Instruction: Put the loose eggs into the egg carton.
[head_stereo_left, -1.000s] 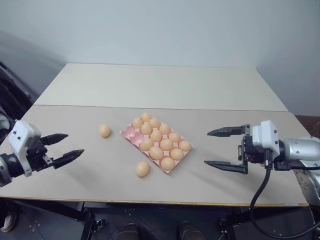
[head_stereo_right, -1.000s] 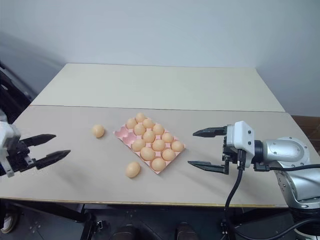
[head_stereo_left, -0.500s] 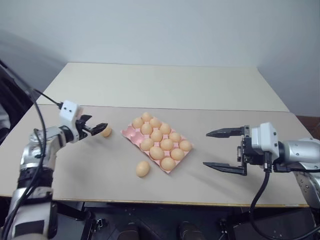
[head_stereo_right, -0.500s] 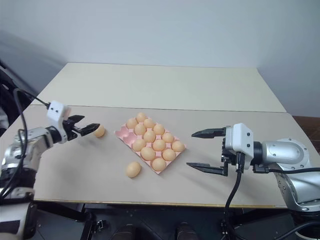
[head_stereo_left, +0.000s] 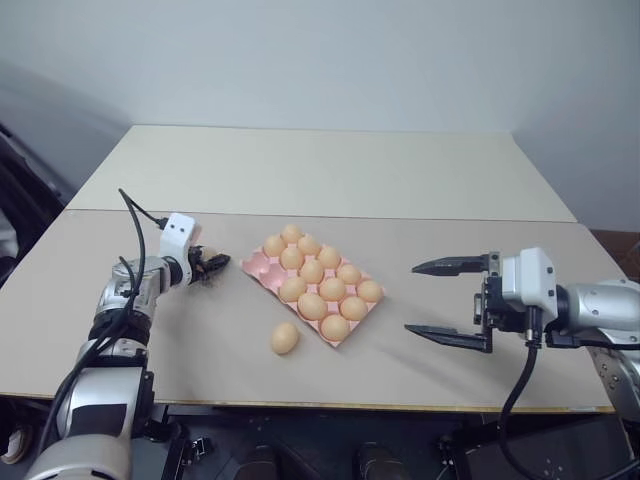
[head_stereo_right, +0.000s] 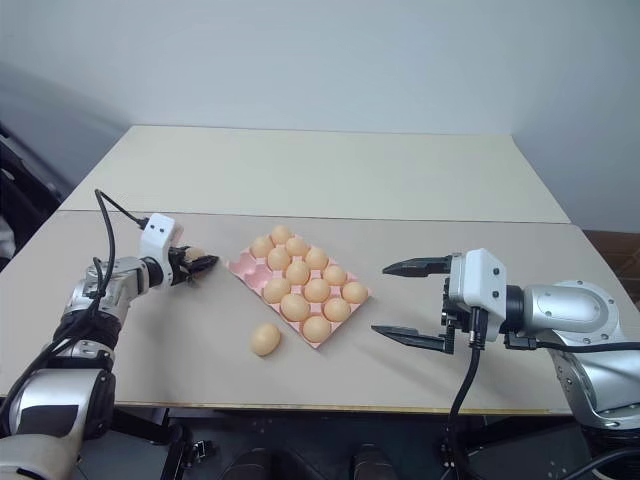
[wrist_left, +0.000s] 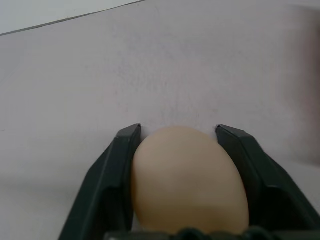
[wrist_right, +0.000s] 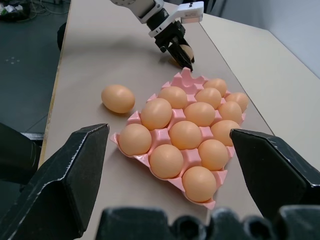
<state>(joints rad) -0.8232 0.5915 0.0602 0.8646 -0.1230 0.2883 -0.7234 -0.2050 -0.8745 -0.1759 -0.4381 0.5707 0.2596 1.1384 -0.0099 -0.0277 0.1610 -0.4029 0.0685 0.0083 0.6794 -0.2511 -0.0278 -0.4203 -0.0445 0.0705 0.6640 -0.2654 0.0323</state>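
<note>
The pink egg carton (head_stereo_left: 256, 265) lies mid-table, most cups filled with tan eggs and bare cups at its left corner. One loose egg (wrist_left: 187, 180) sits on the table just left of that corner, and my left gripper (head_stereo_left: 211, 266) is shut on it, a black finger pressed against each side. A second loose egg (head_stereo_left: 284, 338) rests in front of the carton, nearer the table's front edge. To the right of the carton my right gripper (head_stereo_left: 411, 298) hovers open, pointing left at it with nothing between its fingers.
The table (head_stereo_left: 330, 180) is made of two tops joined by a seam behind the carton. A black cable (head_stereo_left: 135, 208) loops up from my left wrist. Bare surface lies between the carton and my right gripper.
My left arm swung forward and to the right, from the table's left edge to the egg beside the carton, and its fingers closed on it. The right arm stayed still.
</note>
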